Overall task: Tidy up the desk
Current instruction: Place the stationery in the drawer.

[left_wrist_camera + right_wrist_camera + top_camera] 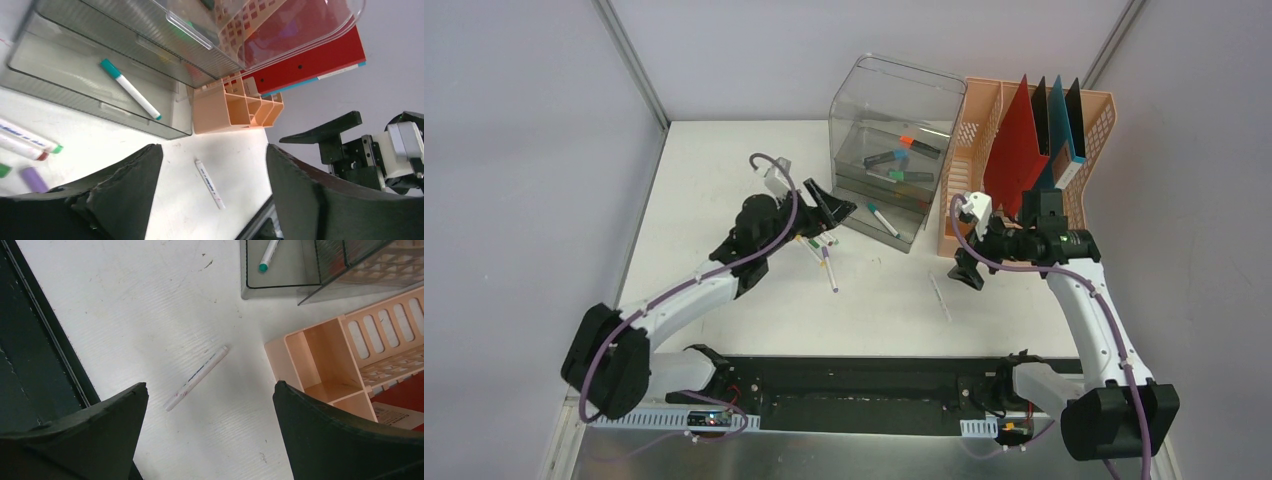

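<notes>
The white desk (724, 170) holds a clear drawer organizer (889, 150) with a pulled-out bottom drawer; a teal-capped marker (882, 219) lies in it, also in the left wrist view (131, 90). Several loose markers (822, 250) lie on the desk beside my left gripper (829, 208), which is open and empty above them. A white pen (940, 297) lies alone mid-desk, seen in the left wrist view (209, 183) and right wrist view (196, 378). My right gripper (969, 270) is open and empty, just right of the pen.
A peach file rack (1024, 160) with red, black and teal folders (1016, 150) stands at the back right, touching the organizer. Its small front compartments (320, 365) are near my right gripper. The black front rail (854, 390) runs along the near edge.
</notes>
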You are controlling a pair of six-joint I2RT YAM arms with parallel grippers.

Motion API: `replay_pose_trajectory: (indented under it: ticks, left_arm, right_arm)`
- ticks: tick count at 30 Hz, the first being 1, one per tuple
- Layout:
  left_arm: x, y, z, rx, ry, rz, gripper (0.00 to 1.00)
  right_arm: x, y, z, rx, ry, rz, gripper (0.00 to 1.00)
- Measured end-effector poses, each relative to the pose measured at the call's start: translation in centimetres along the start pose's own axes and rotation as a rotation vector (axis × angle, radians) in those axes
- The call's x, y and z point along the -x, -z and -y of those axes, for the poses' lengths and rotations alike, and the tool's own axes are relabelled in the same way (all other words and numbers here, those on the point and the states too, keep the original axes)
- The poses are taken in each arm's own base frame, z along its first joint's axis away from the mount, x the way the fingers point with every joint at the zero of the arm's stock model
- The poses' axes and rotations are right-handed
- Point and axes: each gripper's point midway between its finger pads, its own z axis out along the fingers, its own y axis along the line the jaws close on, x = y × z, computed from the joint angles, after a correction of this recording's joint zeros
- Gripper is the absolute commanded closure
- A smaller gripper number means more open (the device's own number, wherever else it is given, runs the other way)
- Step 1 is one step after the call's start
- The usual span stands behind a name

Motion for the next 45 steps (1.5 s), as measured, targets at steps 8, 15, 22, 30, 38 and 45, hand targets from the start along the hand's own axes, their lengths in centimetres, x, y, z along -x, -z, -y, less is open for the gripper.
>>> replay_pose_trajectory:
  ticks: [8,15,22,30,38,45]
  left_arm:
    - [-0.2,4.9,-1.4,-0.012,-0.188,0.078,0.05]
    - [-1.1,7.1,-2.4,-0.013,-0.262,0.081,0.01]
    - [-2.7,8.9,-5.0,0.024,-0.261,0.077,0.01]
    - [-4.5,10.5,-7.7,0.069,-0.224,0.072,0.01]
    - [-4.6,11.4,-8.2,0.076,-0.198,0.101,0.01]
    - [-5.2,11.6,-9.1,0.099,-0.190,0.082,0.01]
  right_arm:
    - [-0.7,-0.6,-0.2,0.029,-0.023,-0.013,0.01]
    - [-2.7,-2.5,-1.4,0.092,-0.027,-0.118,0.01]
    - [-5.3,-4.3,-3.3,0.143,0.006,-0.258,0.01]
    - [-8.0,-6.8,-3.2,0.118,0.079,-0.448,0.03]
    - [-10.4,-8.5,-2.3,0.075,0.112,-0.588,0.20]
    - [-11.5,-9.4,-2.3,0.067,0.097,-0.641,0.28]
